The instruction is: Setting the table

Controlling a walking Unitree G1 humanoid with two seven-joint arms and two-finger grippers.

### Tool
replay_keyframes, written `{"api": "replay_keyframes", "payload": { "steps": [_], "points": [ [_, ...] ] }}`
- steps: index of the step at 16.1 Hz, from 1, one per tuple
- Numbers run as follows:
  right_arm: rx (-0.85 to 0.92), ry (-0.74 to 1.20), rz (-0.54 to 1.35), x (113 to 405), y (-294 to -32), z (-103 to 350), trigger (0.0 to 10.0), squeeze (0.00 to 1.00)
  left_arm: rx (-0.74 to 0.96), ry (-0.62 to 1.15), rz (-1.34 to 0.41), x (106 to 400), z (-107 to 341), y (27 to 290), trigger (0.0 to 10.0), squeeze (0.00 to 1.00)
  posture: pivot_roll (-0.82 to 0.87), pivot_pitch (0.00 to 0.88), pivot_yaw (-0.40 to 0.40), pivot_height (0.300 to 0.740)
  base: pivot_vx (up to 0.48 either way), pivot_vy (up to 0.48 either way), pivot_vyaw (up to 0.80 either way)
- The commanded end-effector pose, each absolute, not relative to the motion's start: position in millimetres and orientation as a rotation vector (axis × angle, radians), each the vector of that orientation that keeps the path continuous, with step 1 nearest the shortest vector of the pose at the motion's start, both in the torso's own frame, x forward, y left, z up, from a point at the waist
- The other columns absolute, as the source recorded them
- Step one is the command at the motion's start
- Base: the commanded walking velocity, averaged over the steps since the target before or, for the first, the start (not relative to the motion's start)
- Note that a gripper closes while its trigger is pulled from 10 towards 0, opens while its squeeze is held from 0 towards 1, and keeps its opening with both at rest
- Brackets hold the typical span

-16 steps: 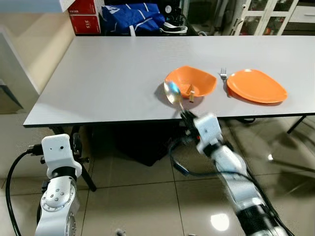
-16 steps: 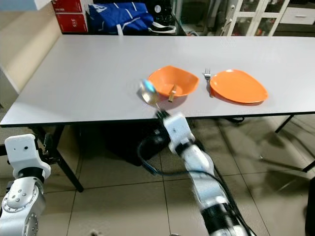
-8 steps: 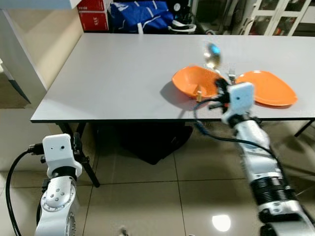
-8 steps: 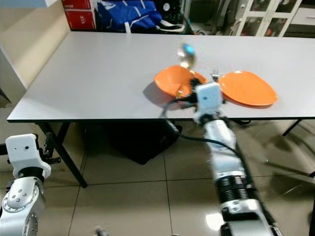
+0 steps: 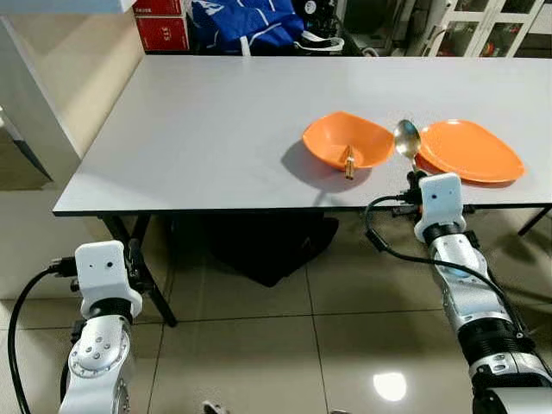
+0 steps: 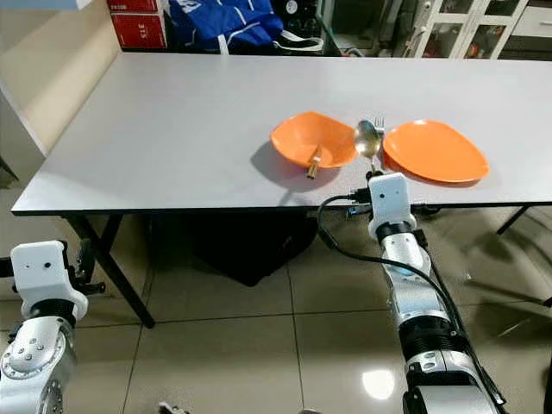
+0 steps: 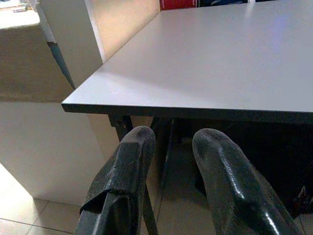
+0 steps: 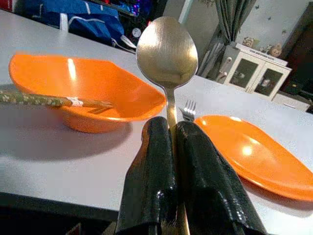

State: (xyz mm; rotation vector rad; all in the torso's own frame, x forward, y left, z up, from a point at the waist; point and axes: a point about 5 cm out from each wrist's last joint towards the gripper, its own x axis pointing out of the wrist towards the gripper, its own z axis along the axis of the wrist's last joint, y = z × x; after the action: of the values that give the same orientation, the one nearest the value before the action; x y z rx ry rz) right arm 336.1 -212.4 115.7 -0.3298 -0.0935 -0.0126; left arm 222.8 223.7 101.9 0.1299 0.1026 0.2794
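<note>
We are mid-way through laying the cutlery: our right gripper [image 8: 171,147] carries a spoon [image 8: 167,51], jaws clenched on its handle, and the spoon points forward, about level, at the near edge of the desk [image 5: 216,129], between the orange bowl [image 5: 347,140] and the orange plate [image 5: 470,148]. A fork [image 8: 188,110] lies further back in that same gap, and chopsticks [image 8: 49,100] rest in the bowl. Next, we judge, the spoon must be lowered onto bare desk beside the plate without knocking the fork. The right arm reaches up from below the desk edge, wrist about level. Our left gripper [image 7: 171,161] hangs idle low beside the desk's corner, jaws released.
</note>
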Motion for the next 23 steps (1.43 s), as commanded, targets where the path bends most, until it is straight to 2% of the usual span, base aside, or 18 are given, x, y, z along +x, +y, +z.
{"api": "replay_keyframes", "payload": {
  "steps": [1,5,9,23],
  "points": [
    [-0.338,-0.109,-0.013,335,-210,115,10.0,0.0,0.142,0.086,0.259,224,107,222,10.0,0.0,-0.02,0.051,0.019,0.74,0.0,-0.428,0.0],
    [-0.337,-0.113,0.024,333,-200,110,10.0,0.0,0.145,0.086,0.25,226,106,220,10.0,0.0,-0.03,0.05,0.021,0.74,0.0,-0.428,0.0],
    [-0.339,-0.116,0.065,332,-190,105,10.0,0.0,0.152,0.093,0.246,225,105,219,10.0,0.0,-0.03,0.044,0.02,0.74,0.307,-0.366,0.0],
    [-0.339,-0.116,0.065,332,-190,105,10.0,0.0,0.152,0.093,0.246,225,105,219,10.0,0.0,-0.03,0.044,0.02,0.74,0.322,-0.352,0.0]
  ]
}}
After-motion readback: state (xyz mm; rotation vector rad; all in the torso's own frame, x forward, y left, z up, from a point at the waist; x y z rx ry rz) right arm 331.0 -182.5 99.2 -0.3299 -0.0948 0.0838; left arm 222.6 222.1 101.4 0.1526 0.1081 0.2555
